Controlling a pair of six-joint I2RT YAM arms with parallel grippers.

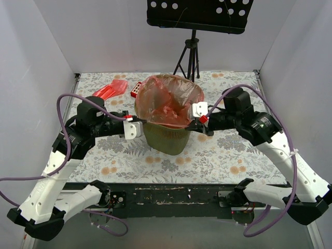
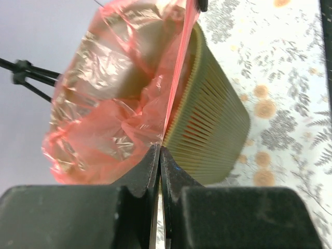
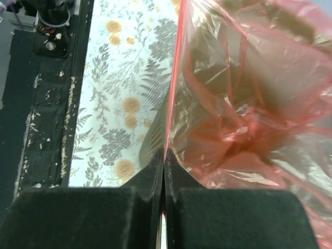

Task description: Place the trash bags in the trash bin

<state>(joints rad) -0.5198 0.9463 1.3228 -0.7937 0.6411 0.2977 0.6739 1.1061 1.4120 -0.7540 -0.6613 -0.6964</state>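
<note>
The olive-green trash bin (image 1: 166,137) stands mid-table. A translucent red trash bag (image 1: 168,101) is spread open over its mouth and hangs into it. My left gripper (image 1: 136,127) is shut on the bag's left rim. My right gripper (image 1: 199,115) is shut on its right rim. In the left wrist view the gripper (image 2: 160,149) pinches the taut bag edge (image 2: 114,93) beside the bin's ribbed wall (image 2: 212,129). In the right wrist view the gripper (image 3: 164,156) pinches the edge of the bag (image 3: 249,104), with a sliver of the bin (image 3: 154,136) beside it. A second red bag (image 1: 110,91) lies flat at the far left.
A small red box (image 1: 137,89) sits just behind the bin's left side. A black tripod (image 1: 192,54) with a perforated black board stands at the back of the tabletop. White walls close in the left, right and back. The tabletop has a floral cloth (image 1: 233,161).
</note>
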